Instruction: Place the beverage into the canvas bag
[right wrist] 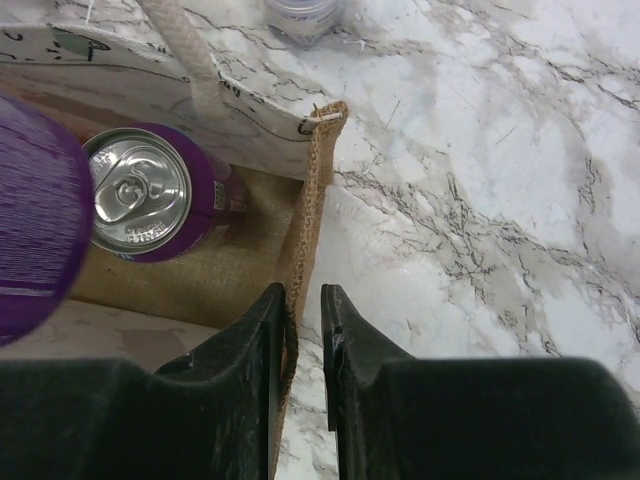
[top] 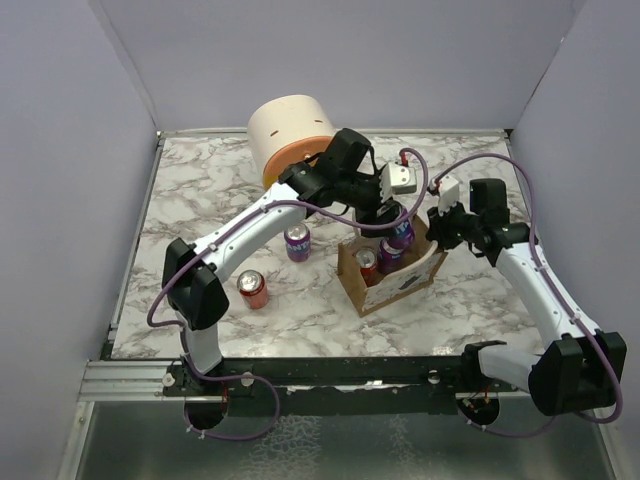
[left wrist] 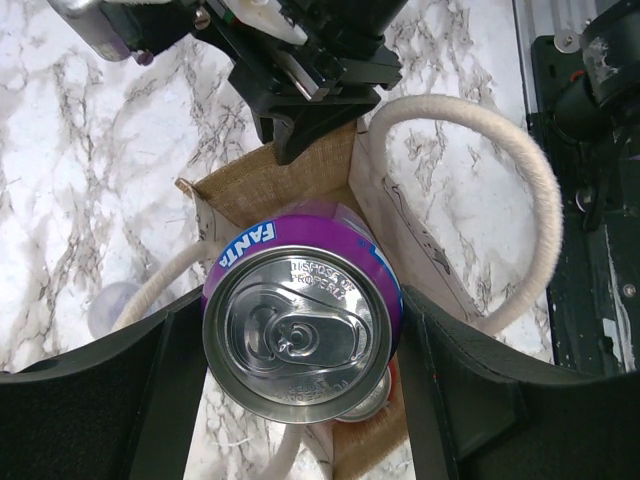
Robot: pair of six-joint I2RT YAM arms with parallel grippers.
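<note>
My left gripper (top: 399, 222) is shut on a purple Fanta can (top: 402, 234) and holds it upright just above the open top of the tan canvas bag (top: 400, 285). In the left wrist view the can (left wrist: 300, 320) fills the space between my fingers (left wrist: 150, 390), with the bag's mouth (left wrist: 270, 180) and a cream rope handle (left wrist: 520, 170) below. A purple can (right wrist: 150, 195) and a red can (top: 367, 262) stand inside the bag. My right gripper (right wrist: 303, 300) pinches the bag's woven side edge (right wrist: 315, 190) at its far right corner (top: 437, 228).
A purple can (top: 297, 242) and a red can (top: 252, 289) stand on the marble table (top: 200, 200) left of the bag. A big cream cylinder (top: 290, 135) stands at the back behind my left arm. Grey walls enclose the table.
</note>
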